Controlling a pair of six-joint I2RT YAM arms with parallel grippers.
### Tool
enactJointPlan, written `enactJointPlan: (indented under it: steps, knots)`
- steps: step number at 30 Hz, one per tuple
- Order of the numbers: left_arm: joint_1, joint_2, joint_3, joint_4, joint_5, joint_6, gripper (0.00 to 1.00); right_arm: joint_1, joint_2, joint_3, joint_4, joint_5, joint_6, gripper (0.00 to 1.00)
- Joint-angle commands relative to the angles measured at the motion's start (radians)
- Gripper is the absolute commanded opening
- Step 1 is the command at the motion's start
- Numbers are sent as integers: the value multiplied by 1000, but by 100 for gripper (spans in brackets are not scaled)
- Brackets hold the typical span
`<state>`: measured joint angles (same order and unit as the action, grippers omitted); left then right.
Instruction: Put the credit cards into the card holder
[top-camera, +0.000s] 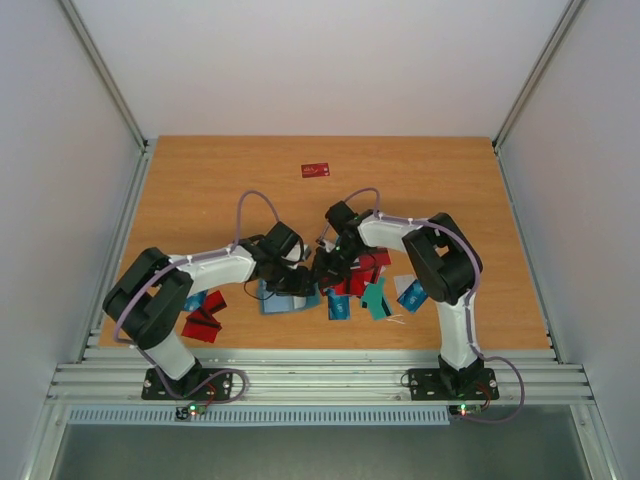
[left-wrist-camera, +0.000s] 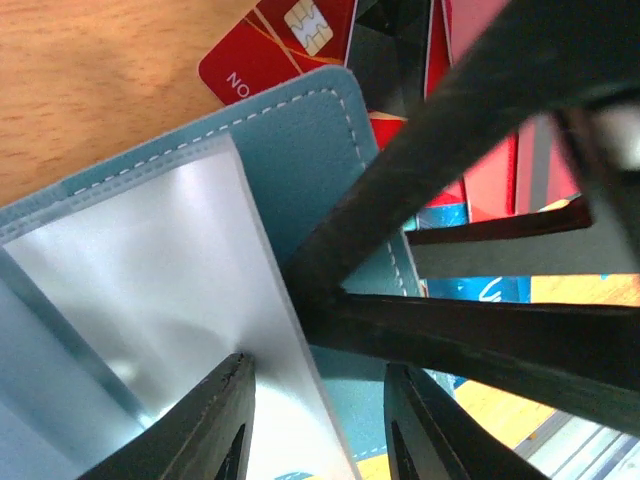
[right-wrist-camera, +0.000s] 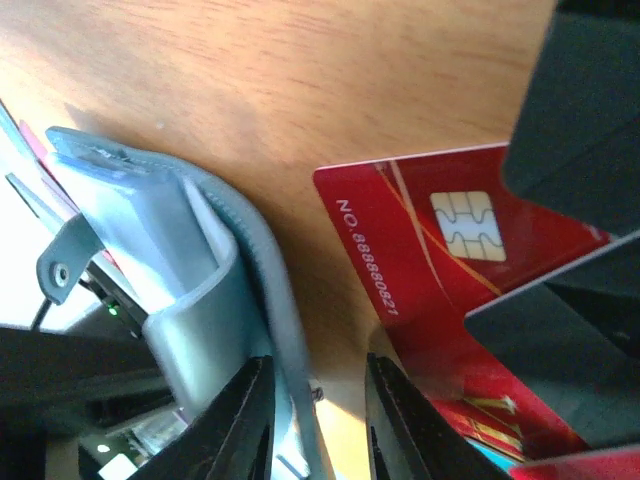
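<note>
The card holder (top-camera: 285, 298) lies open on the table between my two arms, with a teal stitched cover (left-wrist-camera: 310, 130) and pale silvery inner pockets (left-wrist-camera: 150, 270). My left gripper (left-wrist-camera: 320, 425) stands partly open over it; the edge of one pocket leaf runs between its fingers. My right gripper (right-wrist-camera: 320, 420) is partly open too, and the holder's curled cover edge (right-wrist-camera: 270, 290) rests against its left finger. A red chip credit card (right-wrist-camera: 440, 270) lies flat beside it. More credit cards (top-camera: 355, 290) are heaped right of the holder. The right gripper's dark fingers (left-wrist-camera: 470, 340) cross the left wrist view.
A lone red card (top-camera: 316, 170) lies at the far middle of the table. More red and blue cards (top-camera: 205, 318) sit by the left arm's elbow. Grey walls close both sides, and a metal rail (top-camera: 320, 375) runs along the near edge.
</note>
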<state>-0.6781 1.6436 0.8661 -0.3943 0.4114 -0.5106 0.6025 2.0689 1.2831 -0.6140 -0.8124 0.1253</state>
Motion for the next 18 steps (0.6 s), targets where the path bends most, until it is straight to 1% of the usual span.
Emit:
enactJointPlan:
  steps: [1, 5, 8, 9, 13, 16, 18]
  knots:
    - [3, 31, 31, -12, -18, 27, 38, -16, -74, 45, -84, 42, -60, 32]
    - [3, 42, 30, -9, -19, 29, 38, -27, -121, 45, -131, 68, -93, 50]
    - [3, 37, 23, -6, -22, 21, 38, -35, -148, 46, -167, 82, -109, 58]
    - [3, 35, 21, -1, -24, 18, 39, -37, -158, 50, -180, 87, -109, 60]
    - [3, 30, 17, 26, -1, -5, 42, -42, -182, 61, -201, 77, -138, 60]
    - [2, 9, 22, 54, 62, -14, 49, -41, -178, 53, -180, 48, -109, 57]
    - [3, 11, 36, 55, 95, -9, 51, -41, -180, 38, -150, 30, -70, 55]
